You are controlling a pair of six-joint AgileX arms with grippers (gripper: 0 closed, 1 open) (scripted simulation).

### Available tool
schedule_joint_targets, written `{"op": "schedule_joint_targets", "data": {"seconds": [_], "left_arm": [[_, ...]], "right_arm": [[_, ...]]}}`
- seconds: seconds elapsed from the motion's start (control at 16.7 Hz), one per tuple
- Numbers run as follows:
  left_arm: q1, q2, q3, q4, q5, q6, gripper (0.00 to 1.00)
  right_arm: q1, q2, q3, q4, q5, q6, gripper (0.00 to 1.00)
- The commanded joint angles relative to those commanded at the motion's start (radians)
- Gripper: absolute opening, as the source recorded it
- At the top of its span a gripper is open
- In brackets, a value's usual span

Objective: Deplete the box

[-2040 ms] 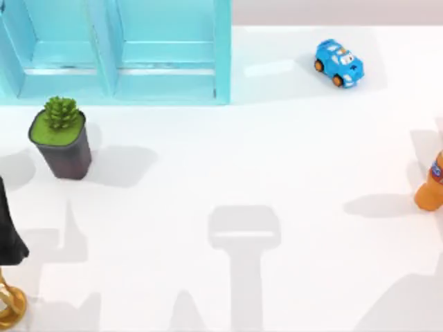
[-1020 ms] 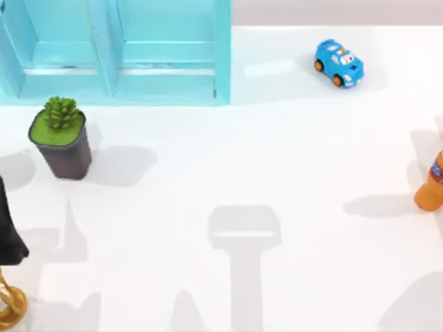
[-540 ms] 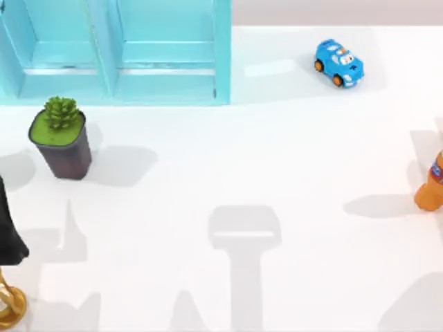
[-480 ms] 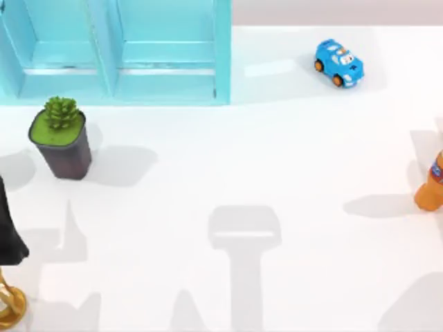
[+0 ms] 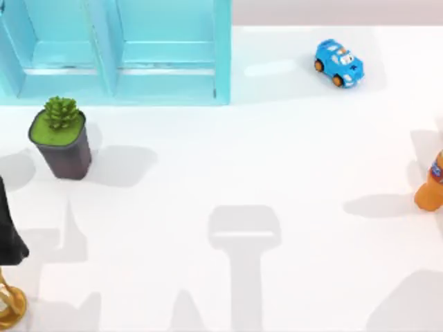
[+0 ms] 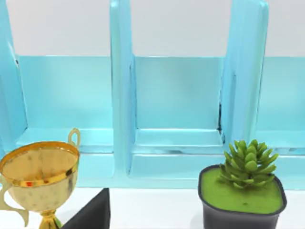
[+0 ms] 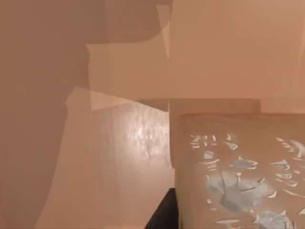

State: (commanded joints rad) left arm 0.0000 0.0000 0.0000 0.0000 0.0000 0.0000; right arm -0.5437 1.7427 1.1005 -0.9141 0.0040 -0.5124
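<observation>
Nothing on the table has moved since the earlier frames. From above, a blue toy car (image 5: 338,63) sits at the back right, a turquoise shelf unit (image 5: 114,52) at the back left, a potted succulent (image 5: 61,137) in front of it, an orange bottle (image 5: 430,187) at the right edge, a gold trophy (image 5: 8,304) at the front left. The left wrist view faces the shelf, trophy and succulent. The right wrist view is pressed against tan cardboard with a pale mark, seemingly the box (image 7: 228,62); I cannot tell how either gripper's jaws stand
</observation>
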Motion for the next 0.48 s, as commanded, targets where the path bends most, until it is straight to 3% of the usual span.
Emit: {"op": "schedule_joint_targets", "data": {"seconds": [0.48], "left_arm": [[0.0,0.0,0.0,0.0,0.0,0.0,1.0]], "right_arm": [[-0.001,-0.085,0.307,-0.41,0.0,-0.007,0.0]]}}
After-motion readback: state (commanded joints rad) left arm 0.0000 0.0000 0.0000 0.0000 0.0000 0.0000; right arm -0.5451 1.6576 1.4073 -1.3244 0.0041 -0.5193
